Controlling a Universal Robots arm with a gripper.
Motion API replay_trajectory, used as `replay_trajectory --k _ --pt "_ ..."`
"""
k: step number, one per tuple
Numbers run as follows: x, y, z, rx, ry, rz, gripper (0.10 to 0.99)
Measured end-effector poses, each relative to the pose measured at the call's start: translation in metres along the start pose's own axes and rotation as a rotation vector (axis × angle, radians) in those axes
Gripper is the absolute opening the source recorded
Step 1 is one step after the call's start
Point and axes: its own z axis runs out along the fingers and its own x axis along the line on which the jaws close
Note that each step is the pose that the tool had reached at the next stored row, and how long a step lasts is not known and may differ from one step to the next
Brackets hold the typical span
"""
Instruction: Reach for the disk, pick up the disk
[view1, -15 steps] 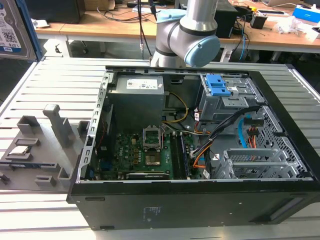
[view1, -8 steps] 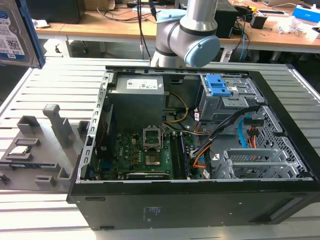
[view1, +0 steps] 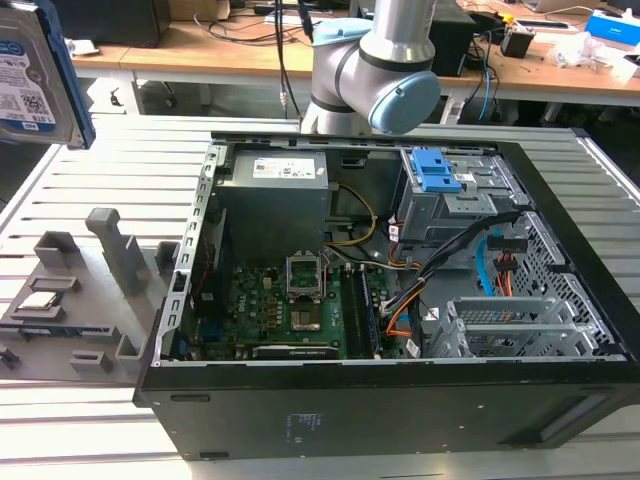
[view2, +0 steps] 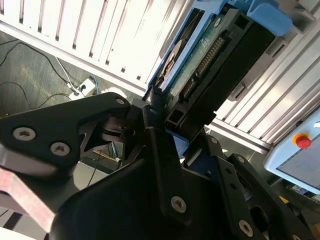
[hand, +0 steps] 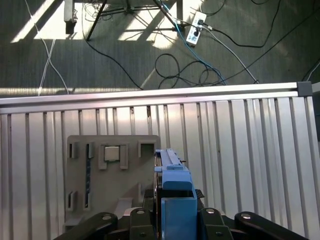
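My jaws are closed on the disk (view2: 210, 55). In the second wrist view the black fingers (view2: 160, 150) pinch one end of it, and I can see its green board, a row of gold pins and the blue frame along its edge. In the first wrist view the disk (hand: 175, 190) stands on its edge between the jaws, up in the air over the striped metal tabletop (hand: 240, 150). Down on the tabletop lies a grey holder (hand: 115, 185) with slots, and a small square silver chip (hand: 112, 153) sits in one slot. In the exterior view the disk (view1: 30, 80) hangs high at the exterior view's left, well apart from the open black computer case (view1: 400, 410). Its white-and-blue label has print too small for me to read. A white sticker (view1: 283, 170) on the grey box inside the case is also too small to read. Blue latch tabs (view1: 437, 172) sit inside the case.
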Motion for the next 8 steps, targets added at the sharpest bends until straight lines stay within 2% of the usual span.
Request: replay_trajectory --k 8 --pt "0.0008 -0.0017 0.0159 -0.001 0.0001 0.0 0.365"
